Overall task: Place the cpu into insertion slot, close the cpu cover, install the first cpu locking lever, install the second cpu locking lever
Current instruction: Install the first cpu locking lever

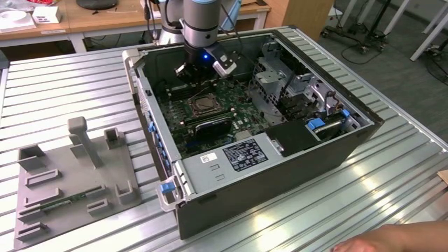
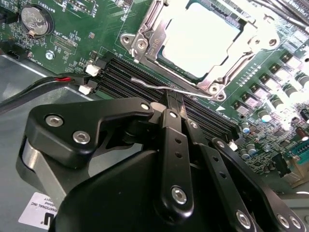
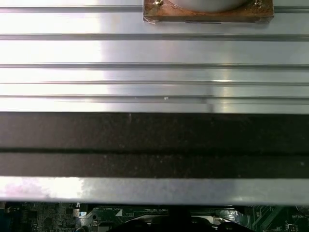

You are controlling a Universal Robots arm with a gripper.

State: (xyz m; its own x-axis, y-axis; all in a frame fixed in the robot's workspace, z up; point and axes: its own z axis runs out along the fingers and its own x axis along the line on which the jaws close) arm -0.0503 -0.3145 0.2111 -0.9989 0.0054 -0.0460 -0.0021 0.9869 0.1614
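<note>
i count one small square silvery-grey cpu (image 2: 198, 36) seated in one silver-rimmed square insertion slot (image 2: 136, 44), one thin silvery frame-shaped cpu cover (image 2: 244, 46) lying flat around it, and one thin wire locking lever (image 2: 154, 85) alongside. the cover's far side is cut off in the second wrist view. the black gripper (image 2: 175, 99) is pinched narrow, tips touching that lever.

Open room above the insertion slot (image 1: 203, 105), between the case wall (image 1: 140, 73) and the metal drive cage (image 1: 276, 79)
</note>
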